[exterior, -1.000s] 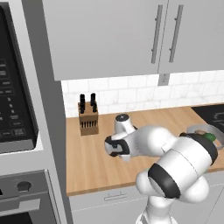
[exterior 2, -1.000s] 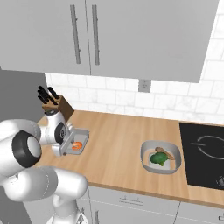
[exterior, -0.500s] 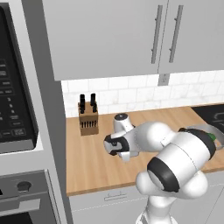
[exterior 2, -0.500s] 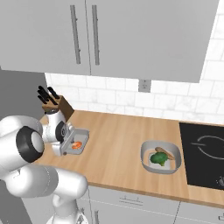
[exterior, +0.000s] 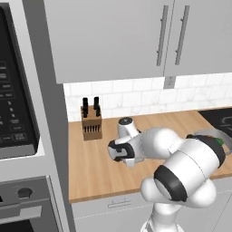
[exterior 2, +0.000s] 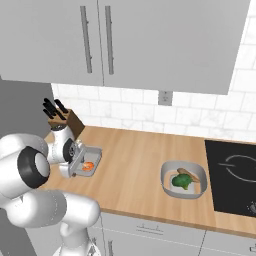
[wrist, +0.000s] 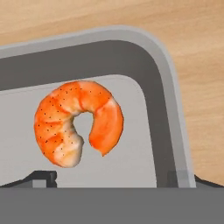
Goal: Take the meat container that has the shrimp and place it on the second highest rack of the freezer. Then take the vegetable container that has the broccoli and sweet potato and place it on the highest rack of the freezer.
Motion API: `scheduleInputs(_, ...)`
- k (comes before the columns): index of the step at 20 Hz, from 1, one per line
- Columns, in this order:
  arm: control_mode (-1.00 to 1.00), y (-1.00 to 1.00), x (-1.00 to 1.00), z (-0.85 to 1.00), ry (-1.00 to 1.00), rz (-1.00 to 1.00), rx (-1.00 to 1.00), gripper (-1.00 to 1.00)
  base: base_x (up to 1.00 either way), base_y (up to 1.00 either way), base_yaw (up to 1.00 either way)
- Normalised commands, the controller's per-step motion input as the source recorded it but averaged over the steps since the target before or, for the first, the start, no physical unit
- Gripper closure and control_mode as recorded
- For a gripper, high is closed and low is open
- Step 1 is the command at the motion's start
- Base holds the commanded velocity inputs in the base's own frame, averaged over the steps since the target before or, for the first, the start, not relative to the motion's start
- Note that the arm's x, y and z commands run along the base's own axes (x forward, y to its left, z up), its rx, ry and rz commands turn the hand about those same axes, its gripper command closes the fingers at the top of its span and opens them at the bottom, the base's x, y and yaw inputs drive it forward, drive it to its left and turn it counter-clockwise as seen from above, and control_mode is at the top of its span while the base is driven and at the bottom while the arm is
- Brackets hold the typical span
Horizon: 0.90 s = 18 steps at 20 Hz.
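Observation:
The meat container [exterior 2: 92,154] is a small grey metal tray on the wooden counter in front of the knife block. The orange shrimp [exterior 2: 87,166] lies in it and looks large in the hand view, shrimp [wrist: 76,122]. My gripper [exterior 2: 76,163] hangs low over the tray's near end, open and holding nothing. In the hand view the gripper [wrist: 113,179] has one fingertip [wrist: 41,176] over the tray floor and the other at the meat container's rim [wrist: 168,83]. The vegetable container [exterior 2: 167,176] holds broccoli [exterior 2: 180,181] and sweet potato [exterior 2: 185,172] further right. The freezer and its racks are out of view.
A wooden knife block [exterior: 91,123] stands at the back of the counter [exterior 2: 135,155] by the tiled wall. A black cooktop [exterior 2: 235,175] lies at the right. An oven stack [exterior: 18,136] rises to the left. Wall cabinets [exterior 2: 125,40] hang overhead.
My arm has leaned forward a little and the hand has settled slightly nearer the meat container. The jaws stayed open and the trays did not move.

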Motion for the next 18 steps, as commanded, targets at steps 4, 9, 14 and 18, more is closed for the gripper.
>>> scheduleInputs(4,-1.0,0.0,0.0,-0.06,0.15,0.0,0.0,-1.0,0.0,0.0,0.0)
scheduleInputs(9,-1.0,0.05,0.0,-0.03,0.13,0.05,0.0,-1.0,0.0,0.0,0.0)
scheduleInputs(14,-1.0,0.0,0.0,-0.03,0.0,0.0,0.0,1.0,0.0,0.0,0.0)
scheduleInputs(18,-1.0,0.0,0.0,0.0,0.0,0.0,0.0,1.0,0.0,0.0,0.0)
